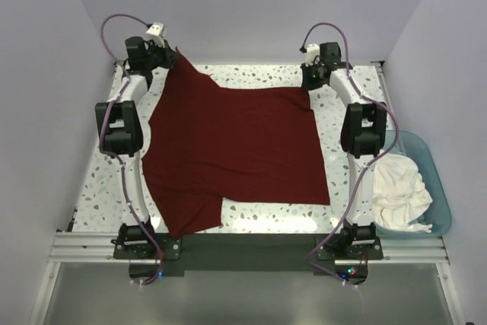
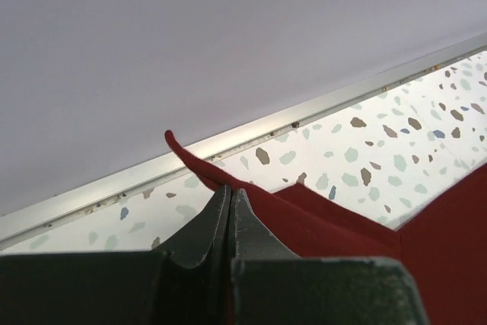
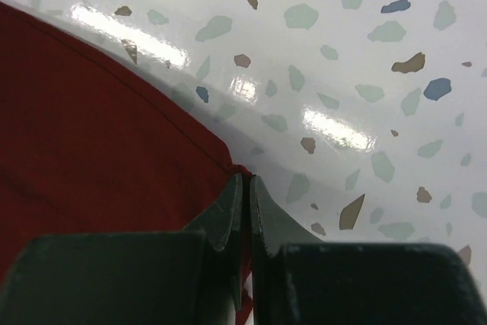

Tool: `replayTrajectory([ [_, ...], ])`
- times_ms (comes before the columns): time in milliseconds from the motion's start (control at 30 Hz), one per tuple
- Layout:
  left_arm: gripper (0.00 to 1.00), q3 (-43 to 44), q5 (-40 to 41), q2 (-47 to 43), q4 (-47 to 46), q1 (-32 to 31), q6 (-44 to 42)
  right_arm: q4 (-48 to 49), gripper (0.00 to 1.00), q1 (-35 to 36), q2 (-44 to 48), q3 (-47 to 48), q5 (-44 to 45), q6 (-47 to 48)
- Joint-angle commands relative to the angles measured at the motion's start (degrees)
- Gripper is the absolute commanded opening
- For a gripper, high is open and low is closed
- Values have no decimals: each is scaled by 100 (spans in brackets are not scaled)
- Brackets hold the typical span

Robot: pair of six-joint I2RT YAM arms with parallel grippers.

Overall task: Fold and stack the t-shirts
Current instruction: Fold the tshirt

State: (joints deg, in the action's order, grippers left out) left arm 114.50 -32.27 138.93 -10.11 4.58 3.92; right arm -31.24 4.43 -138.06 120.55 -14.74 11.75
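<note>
Left hand is at the far left corner of the worktop, raised above the surface. In the left wrist view its fingers are pressed together at the tips, clenched on a corner of the maroon t-shirt. A thin curl of that cloth sticks out past the tips toward the metal rail along the far edge. From this grip the maroon t-shirt slopes down and spreads over the middle of the worktop, mostly flat. One sleeve lies toward the left edge and a flap hangs toward the near edge, left of centre. The far edge of the cloth runs across to the right hand, near the far right corner. In the right wrist view the fingers are closed, tips low over the speckled surface, grasping the shirt's edge, which meets them from the left. Off the right edge of the worktop, toward the near corner, sits a light blue tub with the white t-shirt crumpled inside.
</note>
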Motion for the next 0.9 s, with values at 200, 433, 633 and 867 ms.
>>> replayTrajectory([
  [200, 0, -1798, -1167, -1692, -966, 517, -286, 66, 0, -65, 930, -374, -380, 328],
  [433, 0, -2966, -1650, -2598, -765, 684, -813, -48, 0, -82, 1360, -805, -477, 662],
  [633, 0, -4064, -1756, -3644, -142, 702, -1718, -206, 0, -73, 1729, -1270, -626, 934],
  [867, 0, -5121, -1660, -4699, 650, 711, -2869, -251, 0, -91, 2274, -2043, -697, 1286],
])
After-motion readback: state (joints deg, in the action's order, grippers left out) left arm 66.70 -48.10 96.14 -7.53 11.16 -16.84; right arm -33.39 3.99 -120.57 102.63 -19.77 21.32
